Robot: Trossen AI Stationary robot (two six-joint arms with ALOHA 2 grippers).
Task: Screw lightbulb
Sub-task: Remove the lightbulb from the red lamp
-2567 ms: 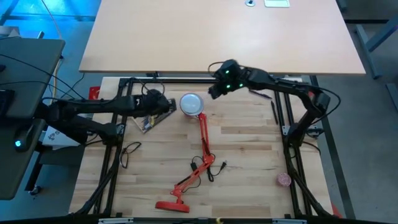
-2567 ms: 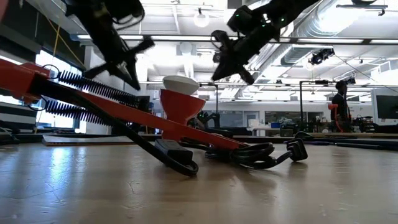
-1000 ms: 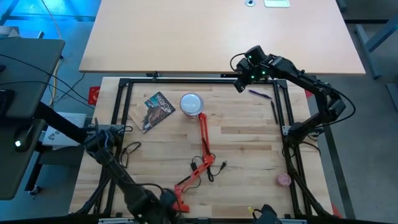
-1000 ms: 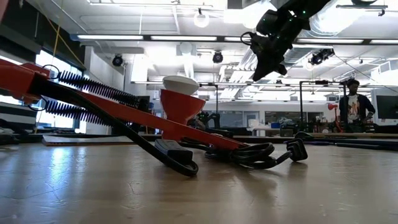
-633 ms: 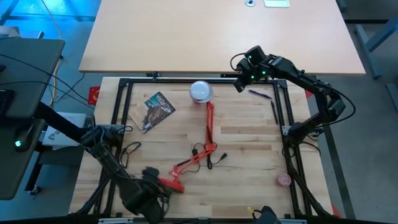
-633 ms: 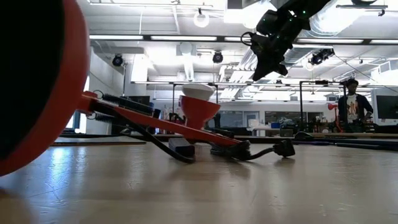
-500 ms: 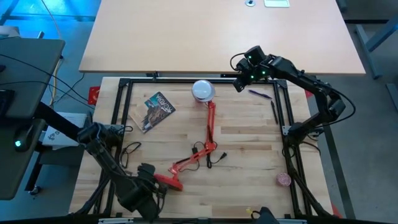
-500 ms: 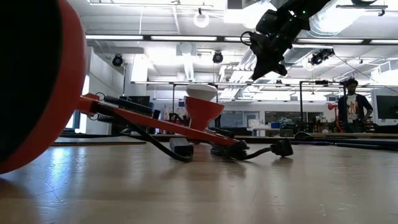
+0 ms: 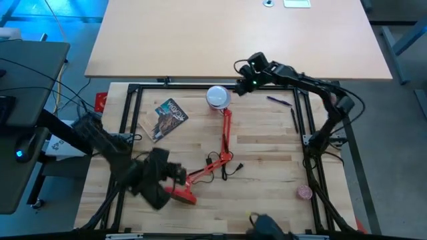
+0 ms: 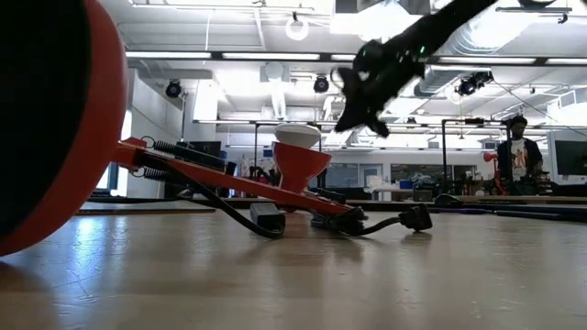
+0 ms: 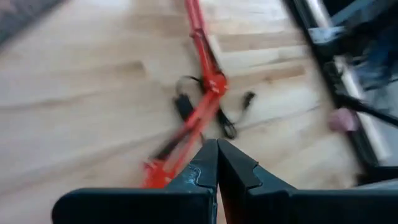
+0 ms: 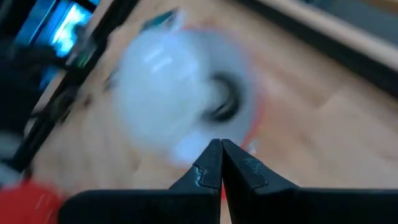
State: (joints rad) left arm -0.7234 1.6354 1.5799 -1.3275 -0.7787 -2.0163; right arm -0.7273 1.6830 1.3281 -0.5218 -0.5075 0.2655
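A red desk lamp lies on the wooden table. Its round white shade [image 9: 217, 97] with a dark centre faces up near the far edge, and its arm [image 9: 225, 133] runs to the base [image 9: 180, 195] near the front. In the low view the base [image 10: 55, 119] fills the left side. My left gripper [image 9: 175, 173] hovers shut well above the base [image 11: 152, 177], pointing along the lamp's arm. My right gripper [image 9: 241, 85] is shut and hangs just right of the shade [image 12: 180, 106], above it [image 10: 353, 115]. The lightbulb is out of view.
A magazine [image 9: 170, 115] lies left of the shade. Two pens [image 9: 279, 100] are at the far right. A pink round thing [image 9: 304, 193] sits at the right front. The lamp's black cord [image 9: 230, 175] trails beside its elbow. Black frame rails [image 9: 187, 85] border the table.
My left gripper, shut, swept toward the near edge to the lamp's base and rose off it. The base slid with it, and the whole lamp shifted, its shade going toward the far edge and right. My right gripper went right, then back left toward the shade.
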